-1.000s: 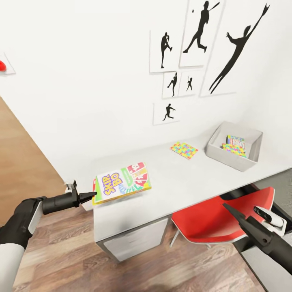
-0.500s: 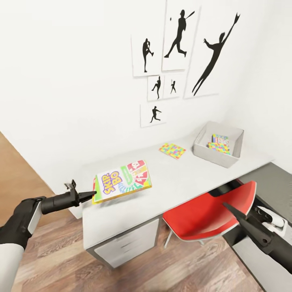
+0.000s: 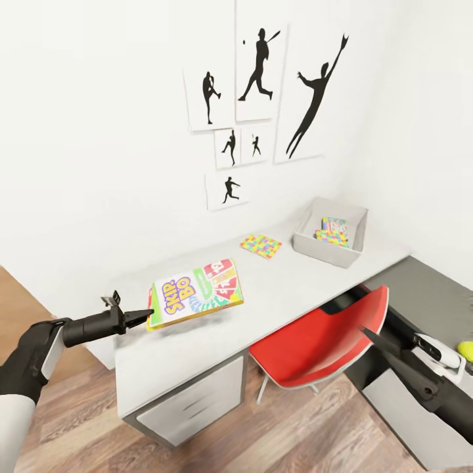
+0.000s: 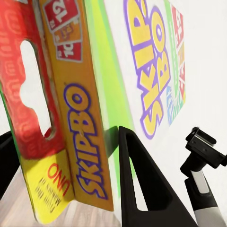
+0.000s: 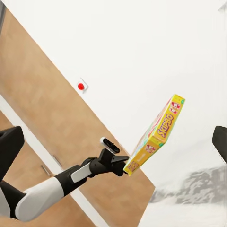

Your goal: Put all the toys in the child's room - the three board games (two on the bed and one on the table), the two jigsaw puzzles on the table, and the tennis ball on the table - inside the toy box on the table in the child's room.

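Observation:
My left gripper (image 3: pixel 148 315) is shut on the edge of the red-yellow-green Skip-Bo board game (image 3: pixel 195 293), which hangs tilted over the left end of the table (image 3: pixel 299 289). The left wrist view shows the box (image 4: pixel 85 142) pinched between the fingers (image 4: pixel 142 184). One jigsaw puzzle (image 3: pixel 261 246) lies flat on the table near the wall. The grey toy box (image 3: pixel 326 248) stands at the far right with another puzzle and a small printed box (image 3: pixel 334 228) inside. The tennis ball (image 3: pixel 466 349) rests on the lower dark end unit. My right gripper (image 3: pixel 365 332) hovers open over the chair.
A red chair (image 3: pixel 315 345) is tucked under the desk between my right arm and the toy box. White drawers (image 3: pixel 190 407) sit under the table's left end. Black silhouette pictures (image 3: pixel 259 72) hang on the white wall. Wood-plank floor (image 3: pixel 79 420) lies to the left.
The whole head view has shifted left as the camera moved. The tennis ball has come into view at the right. The Skip-Bo box stays held in my left gripper.

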### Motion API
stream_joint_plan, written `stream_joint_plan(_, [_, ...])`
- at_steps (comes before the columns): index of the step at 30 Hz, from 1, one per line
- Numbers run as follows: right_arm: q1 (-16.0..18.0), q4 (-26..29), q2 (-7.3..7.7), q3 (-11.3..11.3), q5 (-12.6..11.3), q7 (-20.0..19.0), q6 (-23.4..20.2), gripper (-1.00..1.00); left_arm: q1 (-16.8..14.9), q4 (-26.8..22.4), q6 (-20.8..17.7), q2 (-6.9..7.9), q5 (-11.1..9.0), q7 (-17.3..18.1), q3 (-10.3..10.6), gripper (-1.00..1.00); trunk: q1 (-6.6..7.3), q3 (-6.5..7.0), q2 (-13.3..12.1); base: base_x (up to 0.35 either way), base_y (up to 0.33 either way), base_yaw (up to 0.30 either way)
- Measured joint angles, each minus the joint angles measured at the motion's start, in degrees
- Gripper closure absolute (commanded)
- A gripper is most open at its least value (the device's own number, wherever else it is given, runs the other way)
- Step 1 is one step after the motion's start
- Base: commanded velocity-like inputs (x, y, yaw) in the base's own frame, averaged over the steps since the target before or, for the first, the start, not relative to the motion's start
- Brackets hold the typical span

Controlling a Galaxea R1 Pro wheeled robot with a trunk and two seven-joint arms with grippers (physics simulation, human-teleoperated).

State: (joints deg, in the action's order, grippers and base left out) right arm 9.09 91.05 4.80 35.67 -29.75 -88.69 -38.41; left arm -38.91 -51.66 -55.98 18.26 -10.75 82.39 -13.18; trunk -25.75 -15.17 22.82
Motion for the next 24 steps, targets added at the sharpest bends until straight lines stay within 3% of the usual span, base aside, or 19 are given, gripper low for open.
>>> stream_joint_plan(24, [0.0,0.0,-0.15,-0.1,0.1,0.0,0.2,-1.00,0.0,0.0,0.4,0.01,0.1,0.1,-0.2,1.00,0.00,1.93,0.0,0.000,0.000,-0.189])
